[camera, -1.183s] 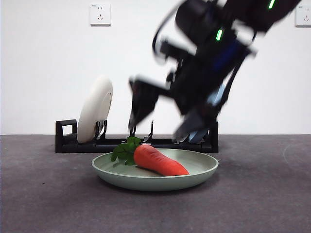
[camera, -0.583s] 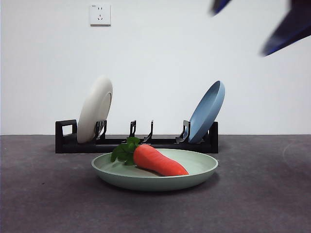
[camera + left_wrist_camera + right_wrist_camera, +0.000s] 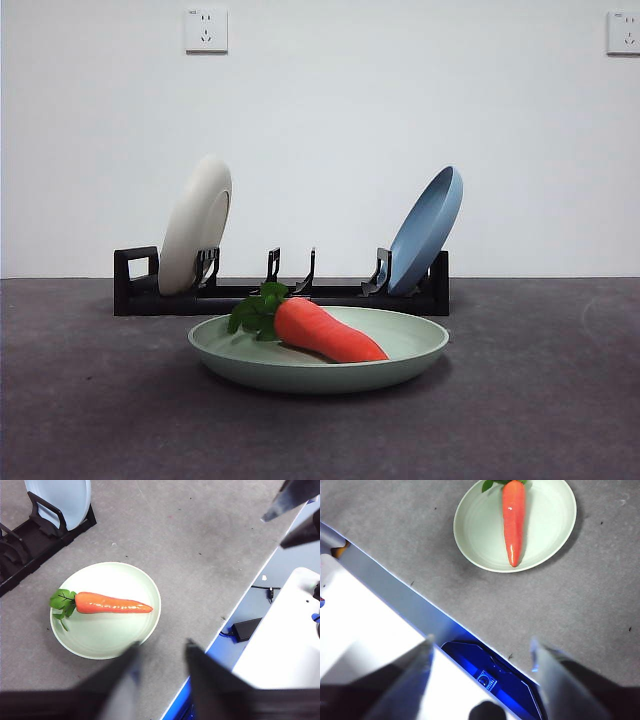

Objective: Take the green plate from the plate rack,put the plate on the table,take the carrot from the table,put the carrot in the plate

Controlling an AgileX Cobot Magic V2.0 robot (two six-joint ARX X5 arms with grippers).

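Note:
The green plate (image 3: 410, 345) lies flat on the table (image 3: 540, 400) in front of the plate rack (image 3: 340, 296). The carrot (image 3: 325, 330) lies in the plate, its leaves toward the left. Neither arm shows in the front view. In the left wrist view my left gripper (image 3: 161, 650) is open and empty, high above the table's edge, with the plate (image 3: 105, 640) and carrot (image 3: 112, 603) beyond it. In the right wrist view my right gripper (image 3: 481, 642) is open and empty, high above the table's edge, away from the plate (image 3: 545, 525) and carrot (image 3: 514, 520).
A cream-white plate (image 3: 195, 225) and a blue plate (image 3: 428, 230) stand in the rack. The rack (image 3: 30, 540) also shows in the left wrist view. The other arm's jaws (image 3: 295, 510) show there too. A black power adapter (image 3: 245, 628) lies beyond the table's edge.
The arm that hung over the plate and rack has drawn up and to the right, out of the front view. The plate and carrot have not moved.

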